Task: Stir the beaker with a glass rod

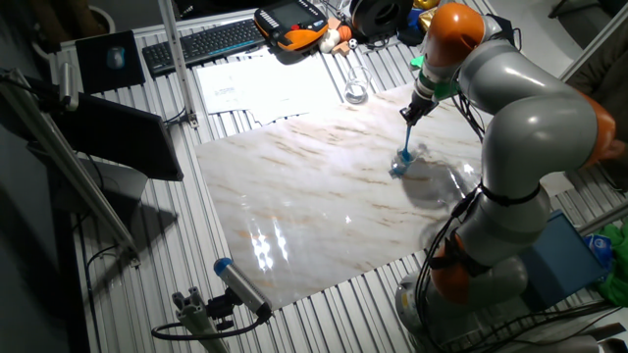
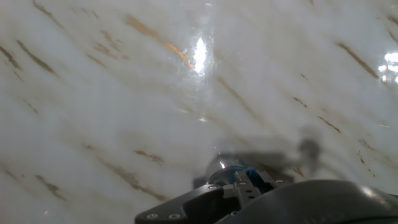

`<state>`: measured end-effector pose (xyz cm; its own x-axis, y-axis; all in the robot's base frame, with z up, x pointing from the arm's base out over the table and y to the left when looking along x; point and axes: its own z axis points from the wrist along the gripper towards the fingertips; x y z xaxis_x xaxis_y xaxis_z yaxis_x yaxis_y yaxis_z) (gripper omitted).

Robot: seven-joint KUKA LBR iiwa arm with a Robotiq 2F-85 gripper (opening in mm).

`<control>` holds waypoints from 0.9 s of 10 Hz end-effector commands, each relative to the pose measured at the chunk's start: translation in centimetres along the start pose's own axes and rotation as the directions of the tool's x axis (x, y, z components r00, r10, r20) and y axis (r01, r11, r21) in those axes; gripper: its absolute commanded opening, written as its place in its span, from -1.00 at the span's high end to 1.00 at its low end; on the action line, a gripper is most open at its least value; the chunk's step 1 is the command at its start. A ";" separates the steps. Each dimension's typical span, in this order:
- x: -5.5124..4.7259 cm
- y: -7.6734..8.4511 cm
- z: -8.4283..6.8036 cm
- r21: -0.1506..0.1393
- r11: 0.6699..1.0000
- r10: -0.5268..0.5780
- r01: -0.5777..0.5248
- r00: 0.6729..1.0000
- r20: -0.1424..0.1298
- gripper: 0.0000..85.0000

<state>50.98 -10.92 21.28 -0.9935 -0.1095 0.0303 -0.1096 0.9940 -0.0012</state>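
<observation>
gripper (image 1: 411,111): mine, over the right half of the marble sheet, pointing down; fingers closed on the glass rod near its top end.
glass rod (image 1: 406,138): thin light-blue stick, tilted a little, running from my fingers down into the beaker.
beaker (image 1: 400,166): tiny clear cup with blue tint, standing on the marble sheet right below my gripper; rod tip inside or at its mouth, can't tell how deep.
hand view: blurry; beaker (image 2: 229,168) shows as a small glassy rim with blue just past my fingers at bottom centre; rod not separable here.
marble sheet (image 1: 294,186): white with brown veins, glossy, lamp glare on it; lies on the slatted table (image 1: 137,284).
flask (image 1: 354,90): clear, wide-mouthed, cup-shaped, at the far edge of the sheet, well apart from the beaker.
grey cylinder (image 1: 241,286): blue cap, clamped to a metal post near the front-left corner of the sheet.
papers (image 1: 257,81): white sheets behind the marble, next to the keyboard (image 1: 204,42).
arm (image 1: 520,127): grey with orange joints, arching in from the right.
</observation>
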 end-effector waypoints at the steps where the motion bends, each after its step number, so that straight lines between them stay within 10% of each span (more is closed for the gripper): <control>1: -0.2 0.1 0.0 0.005 1.000 0.007 -0.007 1.000 -0.001 1.00; 5: -0.2 0.1 0.0 0.012 1.000 0.010 -0.010 1.000 -0.003 1.00; 9: -0.2 0.1 0.0 0.027 1.000 0.002 0.000 0.998 -0.066 1.00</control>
<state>51.20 -10.75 21.25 -0.9892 -0.1080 0.0994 -0.1114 0.9933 -0.0297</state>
